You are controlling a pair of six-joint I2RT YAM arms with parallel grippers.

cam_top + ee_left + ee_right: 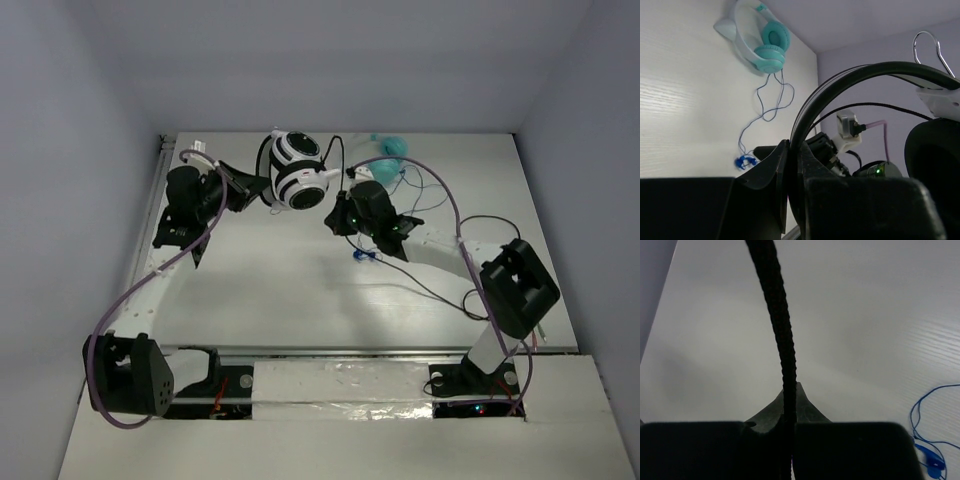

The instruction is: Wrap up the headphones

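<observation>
The white-and-black headphones (298, 170) are held up at the back middle of the table. My left gripper (258, 192) is shut on their black headband (850, 80), which runs up between my jaws in the left wrist view (794, 155). One dark earcup (935, 170) fills the right edge there. Their thin black cable (337, 150) arcs from the earcups to my right gripper (346, 200). In the right wrist view the braided cable (781, 330) runs straight up out of the shut right gripper (790, 397). More of the cable trails across the table (432, 288).
Smaller teal headphones (392, 148) lie at the back right, and also show in the left wrist view (767, 45). Their blue cord (405, 182) ends in a blue plug (362, 257) under my right wrist. Purple arm cables (455, 215) loop over the table.
</observation>
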